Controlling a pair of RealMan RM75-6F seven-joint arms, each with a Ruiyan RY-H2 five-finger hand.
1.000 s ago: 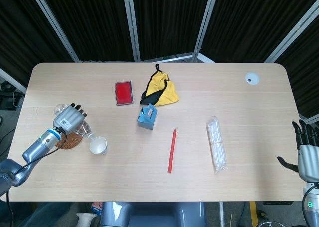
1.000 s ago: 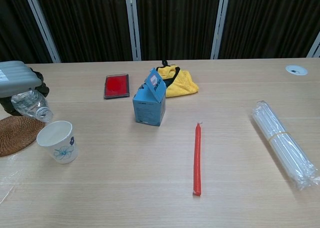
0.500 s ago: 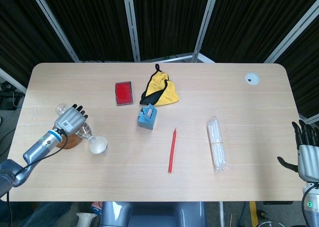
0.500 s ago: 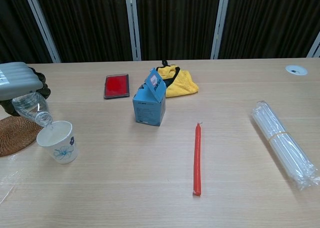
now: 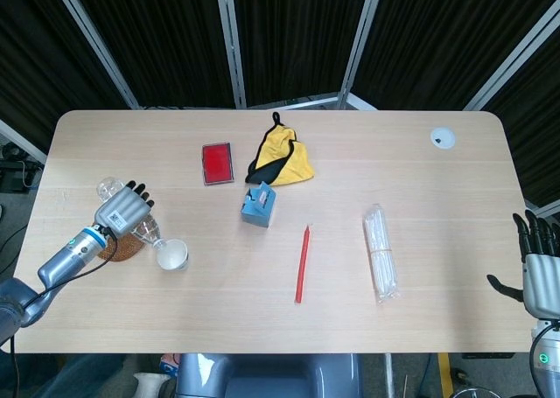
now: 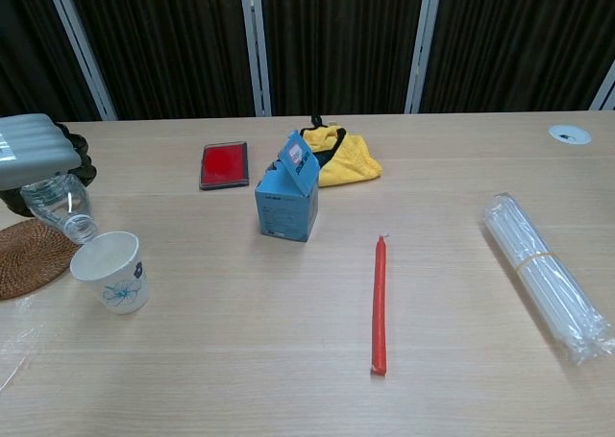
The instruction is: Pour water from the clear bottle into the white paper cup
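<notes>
Since a moment ago your left hand point(image 5: 120, 211) has tipped the clear bottle point(image 6: 60, 210) steeper, fingers wrapped round it; its mouth sits over the white paper cup point(image 6: 111, 271); pouring looks underway, not finished.

Left hand point(image 6: 34, 154) at left edge grips clear bottle point(image 6: 60, 206), tilted, mouth down just above rim of white paper cup point(image 6: 111, 270). Woven coaster point(image 6: 27, 256) beside cup. Blue box point(image 6: 287, 199) mid-table, red case point(image 6: 224, 164) and yellow cloth point(image 6: 344, 156) behind. Red stick point(image 6: 379, 304) centre; straw bundle point(image 6: 546, 274) right.

Matt pale wood table point(image 6: 288, 360), clear glossy plastic bottle point(image 6: 60, 206), white paper cup point(image 6: 111, 270), woven coaster point(image 6: 24, 254)
</notes>
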